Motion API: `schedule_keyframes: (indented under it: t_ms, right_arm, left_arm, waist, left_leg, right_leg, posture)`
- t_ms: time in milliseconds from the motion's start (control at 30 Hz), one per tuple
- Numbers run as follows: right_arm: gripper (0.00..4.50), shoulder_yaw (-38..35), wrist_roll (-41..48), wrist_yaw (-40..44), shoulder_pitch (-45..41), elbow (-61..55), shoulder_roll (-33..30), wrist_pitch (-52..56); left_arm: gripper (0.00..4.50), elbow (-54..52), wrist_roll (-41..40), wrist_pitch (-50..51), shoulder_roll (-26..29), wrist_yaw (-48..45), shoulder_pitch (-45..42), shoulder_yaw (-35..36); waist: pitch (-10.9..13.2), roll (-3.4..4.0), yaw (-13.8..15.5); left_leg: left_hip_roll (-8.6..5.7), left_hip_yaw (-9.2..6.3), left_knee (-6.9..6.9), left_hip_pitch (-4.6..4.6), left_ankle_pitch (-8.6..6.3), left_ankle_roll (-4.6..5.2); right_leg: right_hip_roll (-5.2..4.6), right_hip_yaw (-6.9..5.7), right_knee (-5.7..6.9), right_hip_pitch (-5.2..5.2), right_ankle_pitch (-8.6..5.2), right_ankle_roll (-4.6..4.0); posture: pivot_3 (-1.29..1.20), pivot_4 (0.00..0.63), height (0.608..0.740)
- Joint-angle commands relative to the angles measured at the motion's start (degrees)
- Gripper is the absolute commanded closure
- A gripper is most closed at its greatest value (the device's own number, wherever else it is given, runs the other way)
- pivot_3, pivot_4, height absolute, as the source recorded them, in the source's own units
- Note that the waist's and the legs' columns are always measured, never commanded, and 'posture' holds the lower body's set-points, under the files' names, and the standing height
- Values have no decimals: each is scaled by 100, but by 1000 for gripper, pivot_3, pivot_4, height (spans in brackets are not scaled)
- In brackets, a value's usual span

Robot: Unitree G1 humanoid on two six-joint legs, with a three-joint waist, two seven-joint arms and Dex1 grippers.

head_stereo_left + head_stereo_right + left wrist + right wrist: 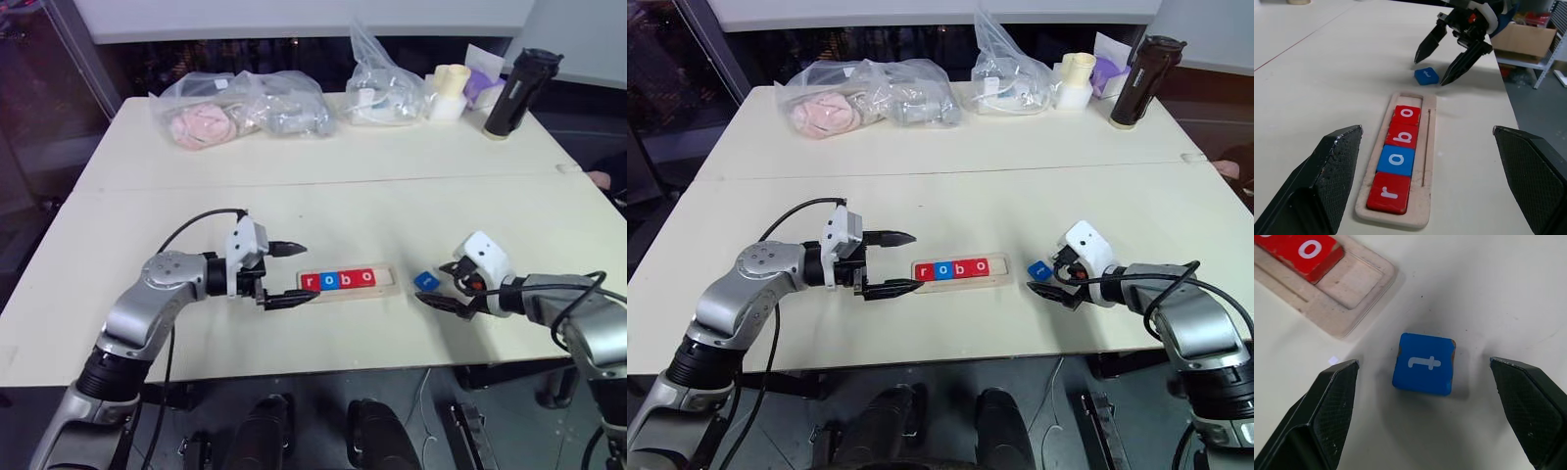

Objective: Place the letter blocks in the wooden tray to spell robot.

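The wooden tray [385, 278] lies mid-table, near the front edge. It holds four letter blocks in a row: a red r [311, 282], a blue o [330, 280], a red b [349, 279] and a red o [367, 277]. The slot [1411, 101] at its right end is bare. A blue t block [1424, 363] lies flat on the table just right of the tray. My right gripper [432, 282] is open, one finger on either side of the t block without touching it. My left gripper [306, 272] is open at the tray's left end, holding nothing.
Clear plastic bags [240, 108] with soft items lie along the table's far side. A second bag [384, 90], a cream roll [449, 91] and a black bottle [519, 93] stand at the back right. The table's right edge is close to my right arm.
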Motion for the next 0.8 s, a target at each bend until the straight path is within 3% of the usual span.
schedule_keyframes:
  t_ms: [33,267,500,633,800]
  right_arm:
    - [122,-75,7,-183,49,-244,46,126]
    - [122,-20,-62,-453,199,-316,138,252]
    - [3367,16,-83,-400,136,-265,-14,257]
    - [3358,295,-434,-47,-82,-255,-359,-557]
    - [3358,870,-994,1166,-560,-7,-974,-2598]
  left_arm:
    - [0,-160,-13,-82,26,-6,-32,88]
    - [0,-149,0,-81,7,12,-63,60]
    - [0,-127,14,-78,-21,41,-87,50]
    - [0,-130,16,-80,-31,57,-87,59]
    - [0,-80,37,-105,-43,50,-113,60]
  waist:
    - [0,0,45]
    - [0,0,68]
    - [0,0,67]
    - [0,0,65]
    - [1,3,43]
  left_leg:
    - [0,0,0,0,0,0]
    - [-1,0,3,-1,-1,-1]
    - [-1,0,1,0,0,-1]
    - [-2,1,3,0,0,-1]
    - [-2,6,2,0,0,-1]
  right_leg:
    - [0,0,0,0,0,0]
    - [-3,0,-1,2,0,-1]
    - [-2,0,-1,2,0,-1]
    - [-2,-1,-1,2,0,-1]
    - [0,-2,-1,-1,0,0]
  posture:
    - [0,150,725]
    - [0,150,725]
    - [0,150,725]
    - [0,150,725]
    - [0,150,725]
